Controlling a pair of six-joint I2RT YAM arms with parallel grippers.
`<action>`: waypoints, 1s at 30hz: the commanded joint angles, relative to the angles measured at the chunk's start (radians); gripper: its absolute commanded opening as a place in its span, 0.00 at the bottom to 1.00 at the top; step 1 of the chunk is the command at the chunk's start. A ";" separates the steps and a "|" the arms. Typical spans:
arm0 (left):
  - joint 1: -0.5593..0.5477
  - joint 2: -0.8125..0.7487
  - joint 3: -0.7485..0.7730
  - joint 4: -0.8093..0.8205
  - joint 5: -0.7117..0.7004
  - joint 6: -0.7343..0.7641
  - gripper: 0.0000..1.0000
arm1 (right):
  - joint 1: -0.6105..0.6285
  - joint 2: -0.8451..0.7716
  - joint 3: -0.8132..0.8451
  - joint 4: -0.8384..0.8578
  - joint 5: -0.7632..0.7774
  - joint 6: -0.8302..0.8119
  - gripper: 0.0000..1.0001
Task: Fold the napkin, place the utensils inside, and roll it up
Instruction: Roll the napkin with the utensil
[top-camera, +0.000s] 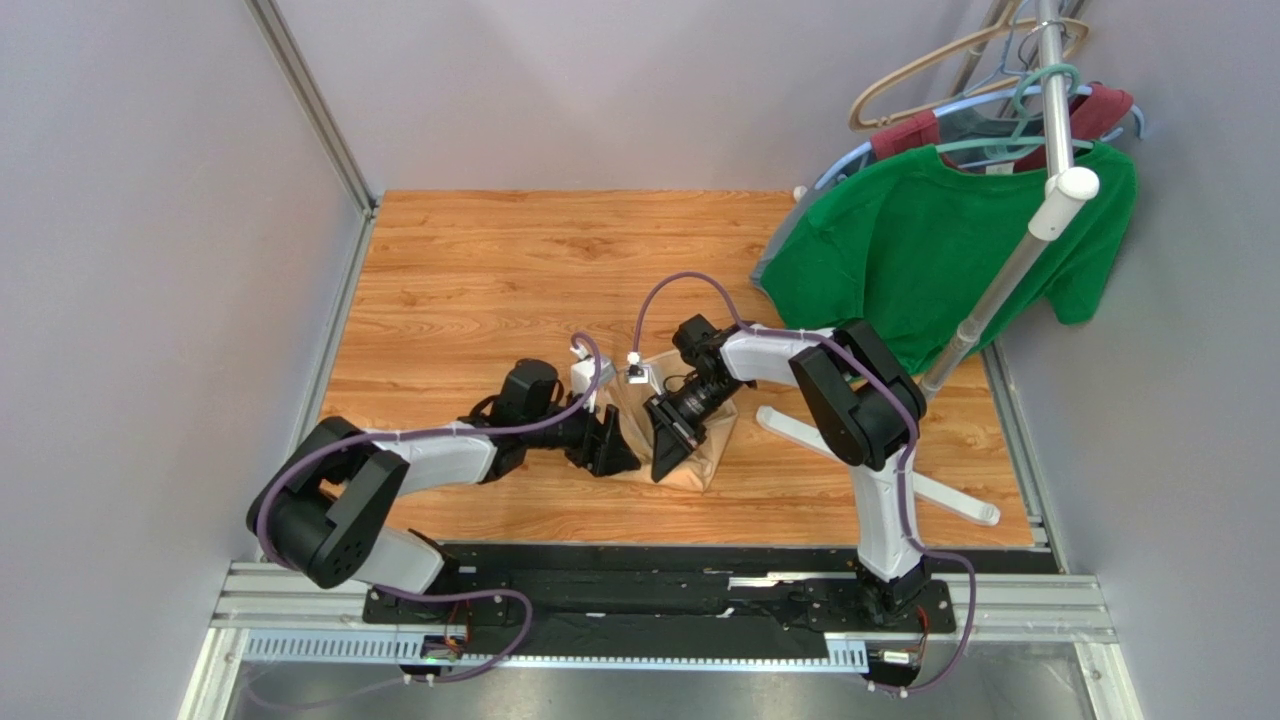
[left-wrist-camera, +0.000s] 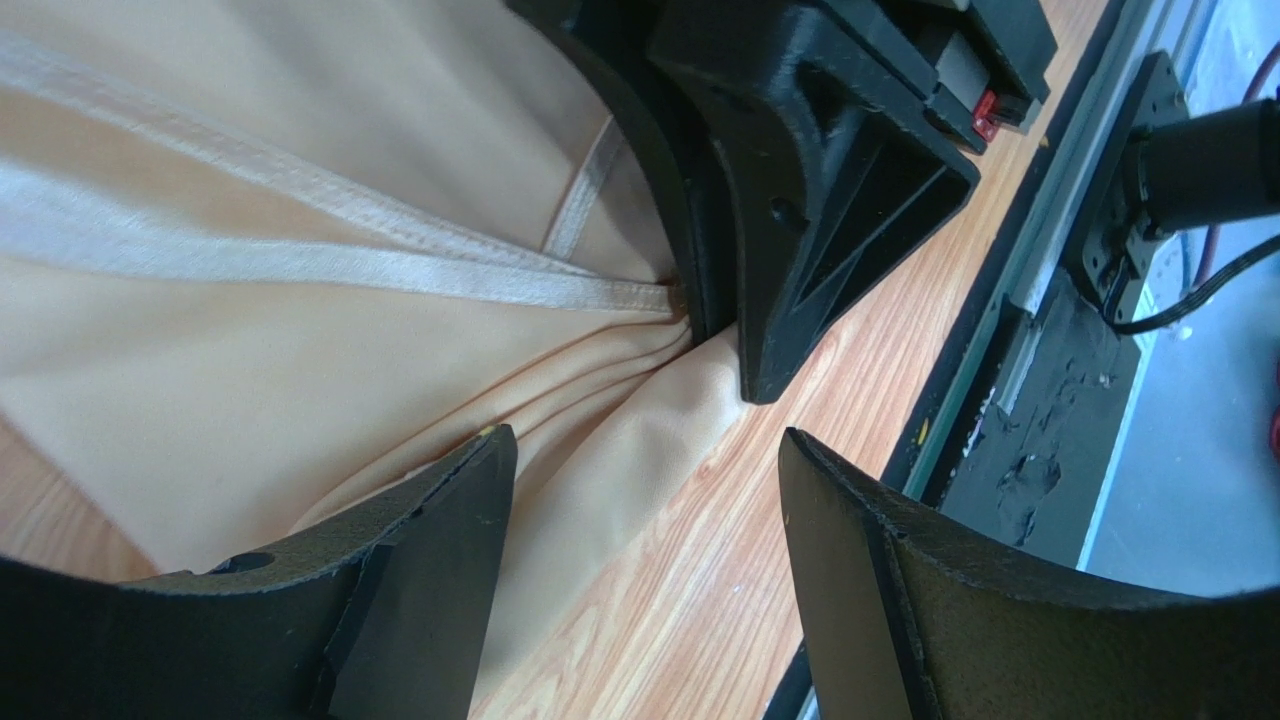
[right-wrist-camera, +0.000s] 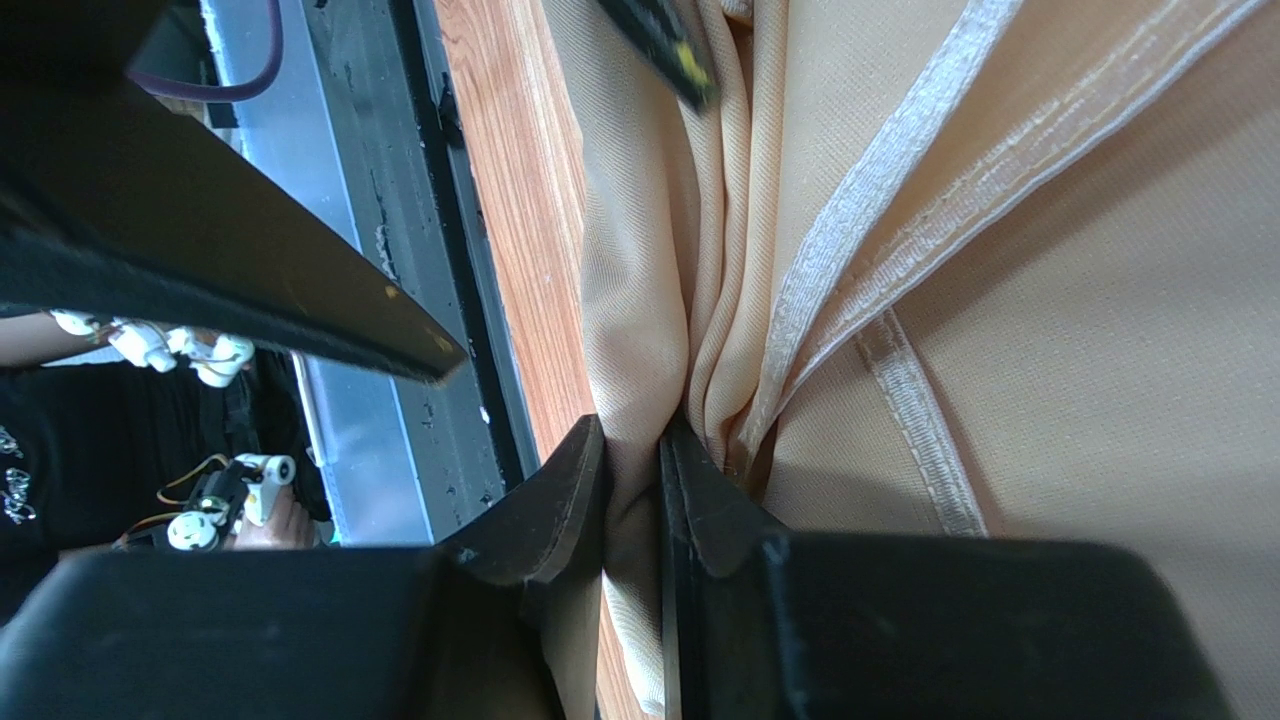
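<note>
The peach-tan napkin (top-camera: 709, 438) lies bunched into a small heap on the wooden table, near its front edge. My right gripper (right-wrist-camera: 634, 435) is shut on a gathered fold of the napkin (right-wrist-camera: 1052, 300), with the hemmed edges converging at its tips. My left gripper (left-wrist-camera: 646, 450) is open just left of it, its jaws wide apart. One jaw rests over the napkin (left-wrist-camera: 301, 345) and the other over bare wood. In the top view the left gripper (top-camera: 616, 447) and right gripper (top-camera: 669, 450) nearly touch. No utensils are in view.
A green T-shirt (top-camera: 932, 248) hangs on a white rack at the back right, and the rack's legs (top-camera: 887, 458) lie on the table right of the napkin. A black rail (top-camera: 661, 593) runs along the near edge. Grey walls stand on both sides.
</note>
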 joint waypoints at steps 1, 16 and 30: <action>-0.035 0.037 0.067 0.040 0.016 0.069 0.73 | -0.008 0.054 0.002 0.007 0.078 -0.028 0.00; -0.099 0.129 0.116 -0.063 -0.018 0.100 0.62 | -0.048 0.087 0.005 0.016 0.033 -0.014 0.00; -0.154 0.140 0.095 -0.160 -0.068 0.066 0.35 | -0.091 0.090 0.010 0.058 0.020 0.038 0.00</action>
